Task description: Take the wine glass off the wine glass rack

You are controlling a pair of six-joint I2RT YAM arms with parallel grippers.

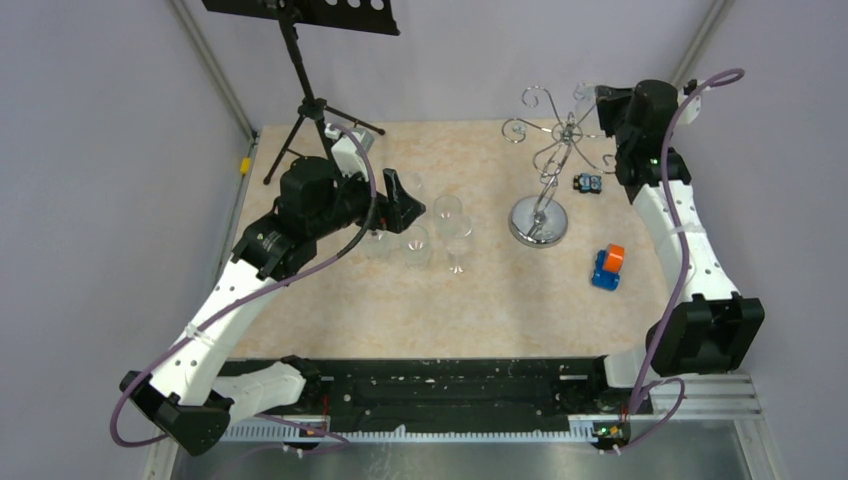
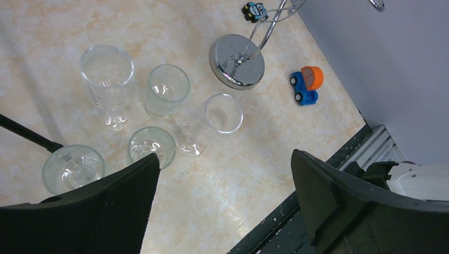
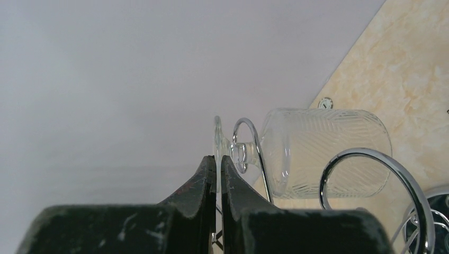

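now r tool (image 3: 218, 160) clamps wine glass (image 3: 317, 137) foot, bowl just beyond tips, on rack (image 3: 365, 151).

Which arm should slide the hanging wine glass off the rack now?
Right. The right fingers pinch the wine glass by its foot at the wine glass rack; the left fingers hang open over the standing glasses.

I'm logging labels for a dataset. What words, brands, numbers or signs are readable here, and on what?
No text can be read anywhere.
Small blue and black toy: pale markings, too small to read.
Toy truck: no lettering shows.
Small round mark: too blurred to read.
Wine glass: etched pattern only, no lettering.
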